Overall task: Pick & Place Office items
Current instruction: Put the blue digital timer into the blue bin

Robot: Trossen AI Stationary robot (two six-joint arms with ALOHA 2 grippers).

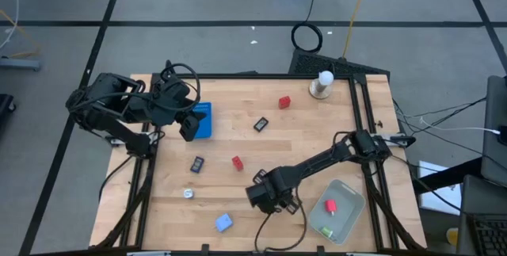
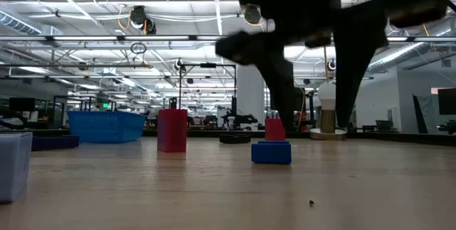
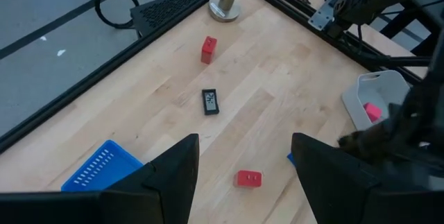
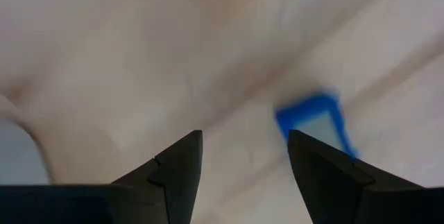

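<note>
Small office items lie scattered on the wooden table: red blocks (image 1: 283, 102) (image 1: 237, 162), small black digital displays (image 1: 261, 124) (image 1: 197, 163), a silvery-white piece (image 1: 188, 194) and a blue bit (image 1: 224, 223). My right gripper (image 1: 265, 196) hovers open over the near middle of the table. Its wrist view shows another blue bit (image 4: 312, 120) just beyond its fingers, blurred. My left gripper (image 1: 190, 123) is open and raised at the table's left, above a blue basket (image 1: 204, 120). The translucent tray (image 1: 352, 208) holds a red piece (image 1: 330, 205) and a green one (image 1: 327, 231).
A white knob-topped stand (image 1: 322, 84) is at the far right of the table. The tray sits at the near right corner. Black rails frame the table's edges. In the low view a blue block (image 2: 271, 152) sits in front of a red one (image 2: 274, 128).
</note>
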